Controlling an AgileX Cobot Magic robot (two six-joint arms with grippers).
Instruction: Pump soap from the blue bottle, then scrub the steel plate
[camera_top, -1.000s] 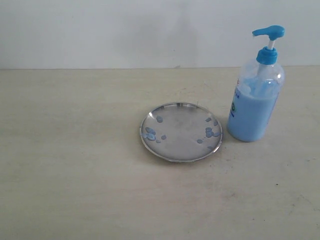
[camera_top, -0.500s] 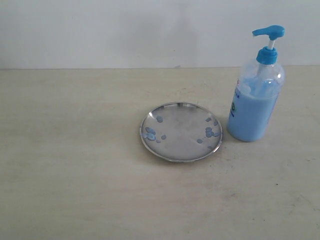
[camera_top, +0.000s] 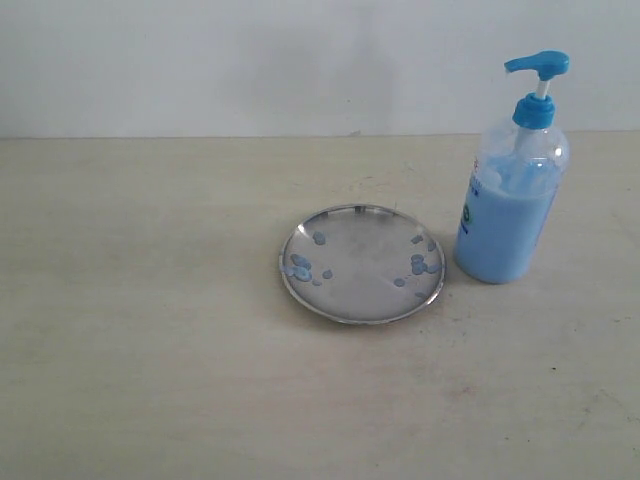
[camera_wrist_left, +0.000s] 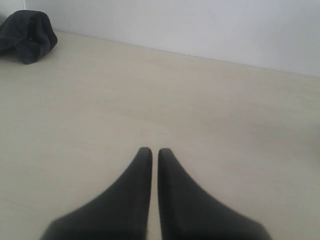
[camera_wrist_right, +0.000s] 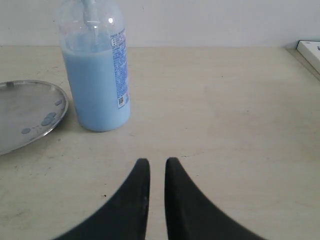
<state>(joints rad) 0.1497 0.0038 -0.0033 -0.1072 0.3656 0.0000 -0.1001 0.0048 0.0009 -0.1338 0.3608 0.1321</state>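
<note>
Pumping seems pending: the blue bottle (camera_top: 510, 215) stands untouched beside the steel plate (camera_top: 362, 263). Left tool (camera_wrist_left: 150, 151) and right tool (camera_wrist_right: 157, 161) are clenched, empty; the right should press the pump head (camera_top: 538, 65).

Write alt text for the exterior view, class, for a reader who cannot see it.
An upright blue bottle with a blue pump head, mostly full of light blue soap, stands on a pale table, just right of a round steel plate. Small blue-grey marks dot the plate near its left and right edges. No robot arm is in view.
</note>
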